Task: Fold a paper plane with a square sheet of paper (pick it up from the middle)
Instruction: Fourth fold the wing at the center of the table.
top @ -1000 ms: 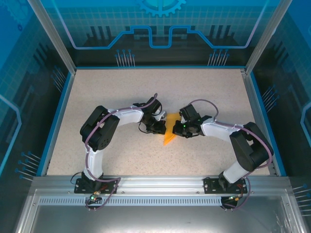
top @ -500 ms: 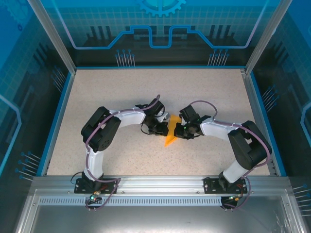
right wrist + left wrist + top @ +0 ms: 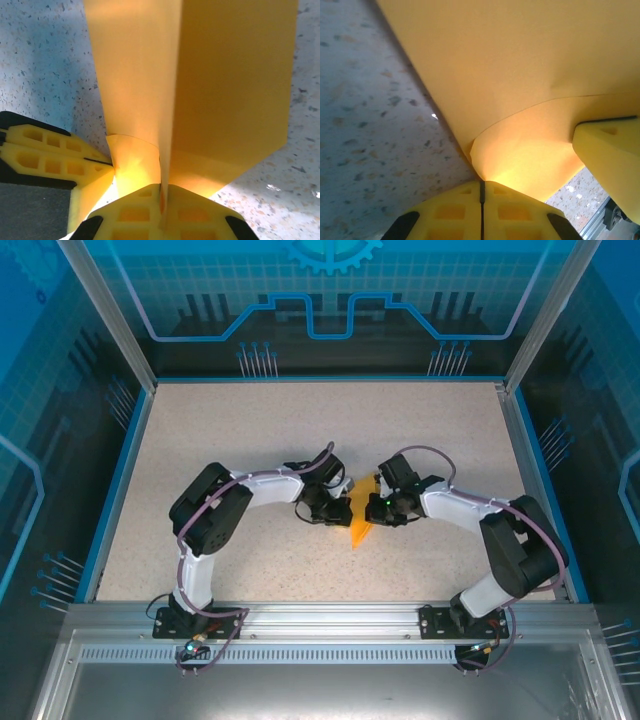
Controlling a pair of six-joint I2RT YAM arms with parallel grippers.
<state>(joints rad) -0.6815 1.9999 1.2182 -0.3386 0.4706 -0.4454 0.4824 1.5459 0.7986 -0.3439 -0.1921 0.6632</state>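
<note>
Pinching creased orange paper (image 3: 360, 532): L end effector (image 3: 481, 192) + R end effector (image 3: 161, 197), both clamped.

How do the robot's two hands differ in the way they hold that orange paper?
The left hand reaches the orange paper from the left, the right hand from the right. The right hand pinches a straight crease; the left hand pinches a curled flap. Both are shut on the paper.

Orange paper (image 3: 358, 527), speckled beige table (image 3: 250, 430).

Two tools (image 3: 338, 510) (image 3: 372, 508), one orange paper plane (image 3: 358, 531), one table (image 3: 250, 430)
</note>
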